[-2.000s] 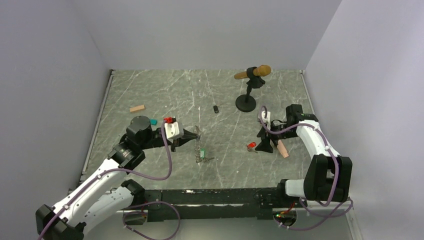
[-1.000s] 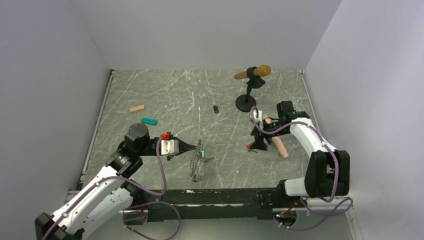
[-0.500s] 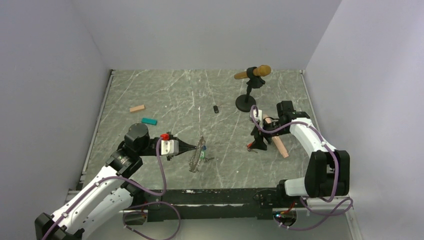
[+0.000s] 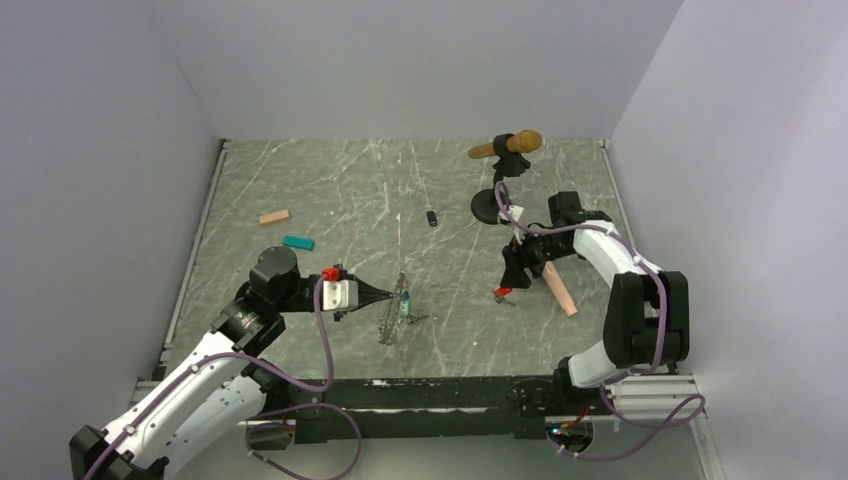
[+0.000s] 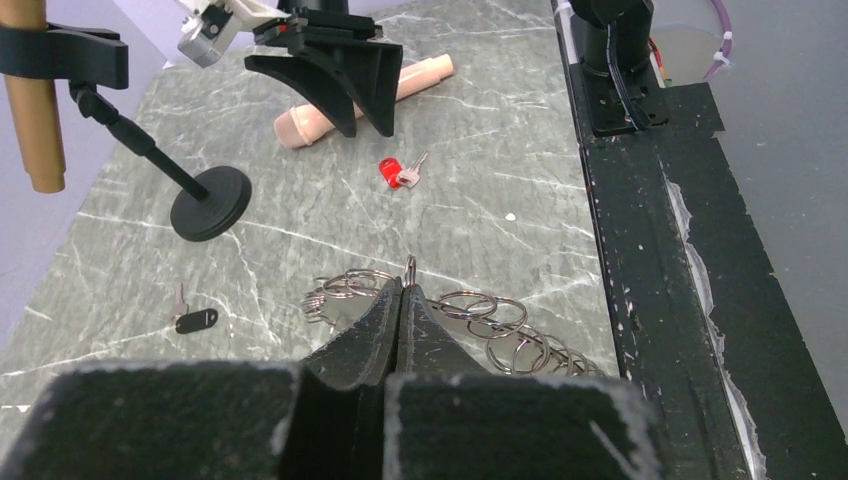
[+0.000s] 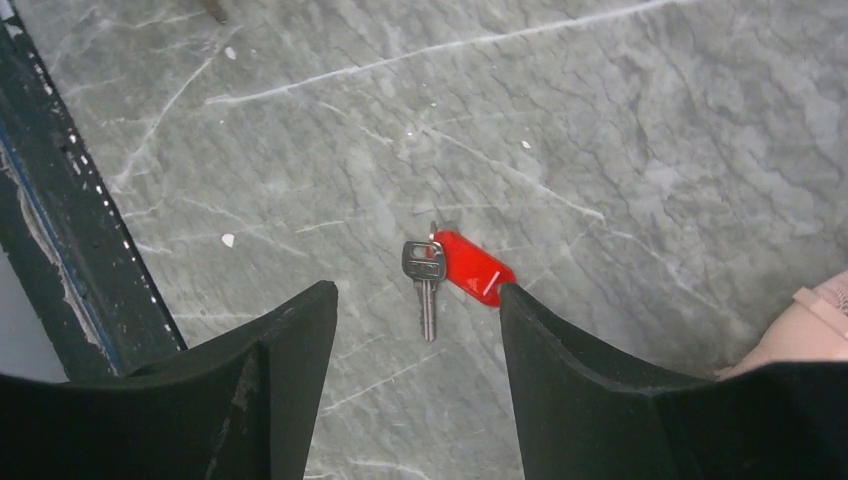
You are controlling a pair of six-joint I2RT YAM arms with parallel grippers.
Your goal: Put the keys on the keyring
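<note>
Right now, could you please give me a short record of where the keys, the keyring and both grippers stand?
left gripper: shut on the keyring, pinching one ring
right gripper: open, above the red-tagged key
red-tagged key: flat on the table, not gripped
black-tagged key: loose, near the microphone stand base
on the keyring: neither of these two keys

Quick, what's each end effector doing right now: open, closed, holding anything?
Left end effector: closed, gripping the keyring.
Right end effector: open, holding nothing, poised over the red-tagged key.
</note>
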